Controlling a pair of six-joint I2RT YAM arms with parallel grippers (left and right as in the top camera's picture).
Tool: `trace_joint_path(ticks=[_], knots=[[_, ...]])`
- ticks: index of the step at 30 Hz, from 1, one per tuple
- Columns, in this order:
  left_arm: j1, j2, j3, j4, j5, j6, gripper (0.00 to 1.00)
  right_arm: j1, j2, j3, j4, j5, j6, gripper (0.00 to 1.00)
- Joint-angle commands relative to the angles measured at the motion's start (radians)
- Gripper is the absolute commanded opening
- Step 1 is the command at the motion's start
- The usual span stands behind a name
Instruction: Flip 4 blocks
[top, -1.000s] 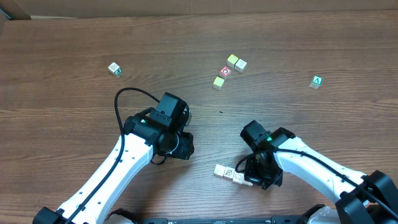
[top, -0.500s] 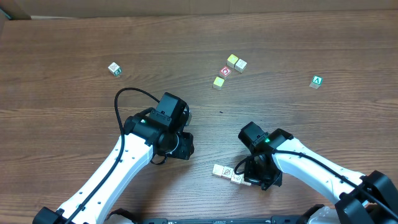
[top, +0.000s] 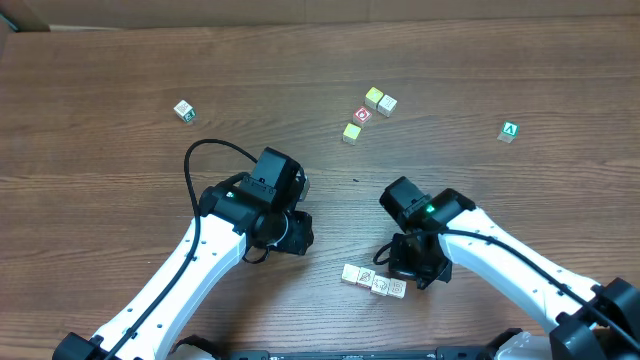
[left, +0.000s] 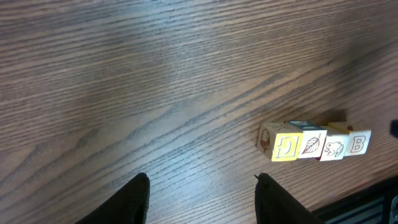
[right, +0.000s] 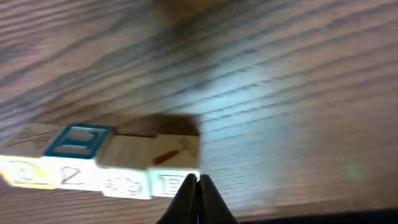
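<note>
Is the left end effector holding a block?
No, the left end effector is open and empty; the blocks lie apart from it.

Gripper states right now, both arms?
Left gripper: open, holding nothing.
Right gripper: closed, holding nothing, tips right by the end of the row of blocks.

Pale wooden blocks (left: 314, 144), seemingly matt, sit on a dark wood-grain table (top: 120, 80).
</note>
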Motion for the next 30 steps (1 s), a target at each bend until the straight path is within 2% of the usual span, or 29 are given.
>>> trace_joint_path(ticks=[1, 8, 22, 30], knots=[[0.004, 0.002, -0.011, 0.004, -0.006, 0.030, 0.47, -0.002, -0.021, 0.016, 0.057, -0.006, -0.004, 0.04], [0.004, 0.002, -0.011, -0.005, -0.005, 0.029, 0.47, -0.018, -0.018, 0.012, 0.235, -0.017, -0.037, 0.04], [0.004, 0.002, -0.011, -0.004, 0.005, 0.029, 0.45, 0.013, 0.140, 0.011, 0.389, -0.131, -0.082, 0.04], [0.004, 0.002, -0.011, -0.004, 0.005, 0.029, 0.45, 0.013, 0.213, 0.011, 0.407, -0.176, -0.079, 0.04]])
